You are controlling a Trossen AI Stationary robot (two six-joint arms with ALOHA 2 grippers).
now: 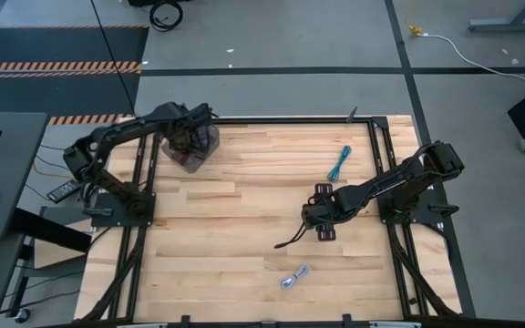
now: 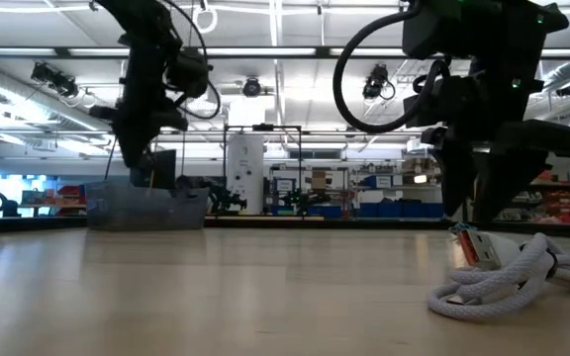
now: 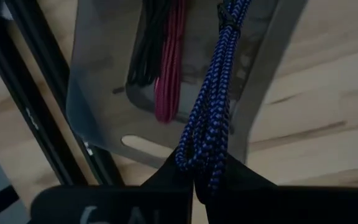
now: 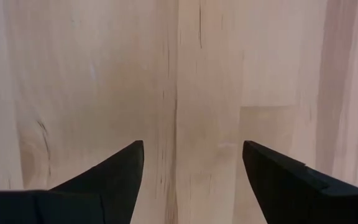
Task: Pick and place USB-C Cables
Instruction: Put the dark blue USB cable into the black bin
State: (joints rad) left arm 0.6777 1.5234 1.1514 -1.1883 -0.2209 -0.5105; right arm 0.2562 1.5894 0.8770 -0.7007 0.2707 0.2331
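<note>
Purple cable (image 3: 213,118) dangling over clear bin (image 1: 190,146), pinched by left gripper (image 3: 194,180).
Released off-centre, it could drape the bin wall; right gripper (image 4: 191,168) hovers spread over bare table (image 1: 217,264), teal cable (image 1: 339,163) and white-silver cable (image 1: 293,277) waiting.

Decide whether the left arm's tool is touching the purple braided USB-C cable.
Touching. The left wrist view shows the left tool pinched shut on the purple braided USB-C cable, whose loop hangs over the clear plastic bin.
</note>
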